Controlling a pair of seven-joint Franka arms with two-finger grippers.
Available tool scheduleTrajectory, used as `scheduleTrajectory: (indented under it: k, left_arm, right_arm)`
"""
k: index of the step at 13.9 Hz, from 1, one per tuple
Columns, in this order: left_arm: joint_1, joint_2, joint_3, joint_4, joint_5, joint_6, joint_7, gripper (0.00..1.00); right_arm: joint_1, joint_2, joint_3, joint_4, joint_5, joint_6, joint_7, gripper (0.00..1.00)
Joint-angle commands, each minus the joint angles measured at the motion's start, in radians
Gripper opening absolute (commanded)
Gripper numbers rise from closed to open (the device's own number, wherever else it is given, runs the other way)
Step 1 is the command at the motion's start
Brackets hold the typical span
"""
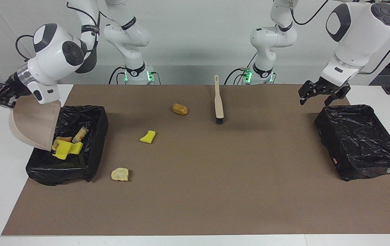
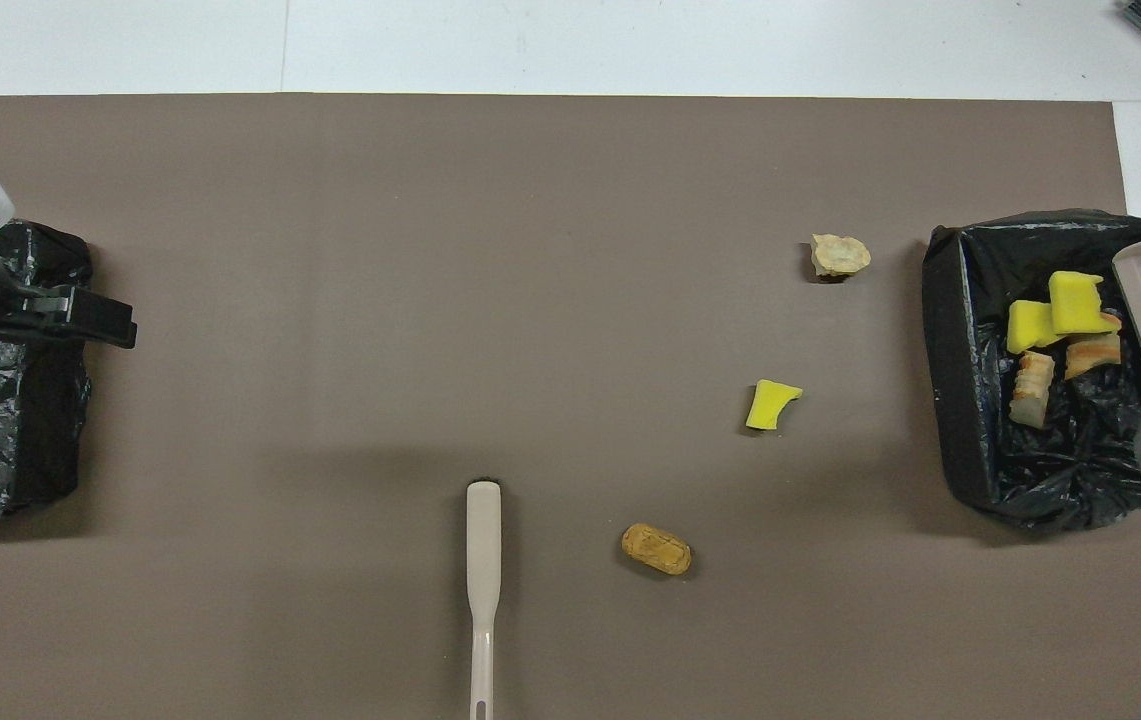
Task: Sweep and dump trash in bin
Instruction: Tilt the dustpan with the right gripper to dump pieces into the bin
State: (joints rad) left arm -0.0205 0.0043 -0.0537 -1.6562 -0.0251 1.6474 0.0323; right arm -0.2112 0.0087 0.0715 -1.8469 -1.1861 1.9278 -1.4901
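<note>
Glossy crinkled plastic bin liner (image 1: 89, 150)
</note>
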Motion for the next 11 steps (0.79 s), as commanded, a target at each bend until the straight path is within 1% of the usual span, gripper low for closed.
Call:
scheduleTrajectory:
  k: [1,3,6,8,9,11]
  left_arm:
    - [0.01,-0.003,-0.006,0.012,0.008,-0.015,0.006,1.0]
    - [0.01,-0.003,-0.006,0.012,0.008,-0.018,0.006,1.0]
    - [0.01,-0.004,-0.005,0.024,0.008,-0.024,0.005,1.0]
    - [0.008,-0.024,-0.002,0.033,-0.004,-0.024,-0.008,1.0]
    - [0.008,-0.027,-0.003,0.033,0.004,-0.038,-0.008,1.0]
    - [0.013,-0.041,0.014,0.047,0.01,-0.122,0.004,1.0]
  right_arm:
    - [-0.002,-0.006,0.011,0.034,-0.015,-0.026,-0.038,0.0]
    - [-0.001,-0.018,0.014,0.038,0.002,-0.032,-0.032,0.0]
    - [0.003,-0.027,0.031,0.078,0.152,-0.039,-0.009,0.0]
    - [0.045,-0.013,0.036,0.101,0.236,-0.064,0.094,0.0]
    - [0.065,-0.013,0.036,0.103,0.299,-0.067,0.159,0.0]
    - [0.113,-0.004,0.037,0.113,0.431,-0.067,0.302,0.0]
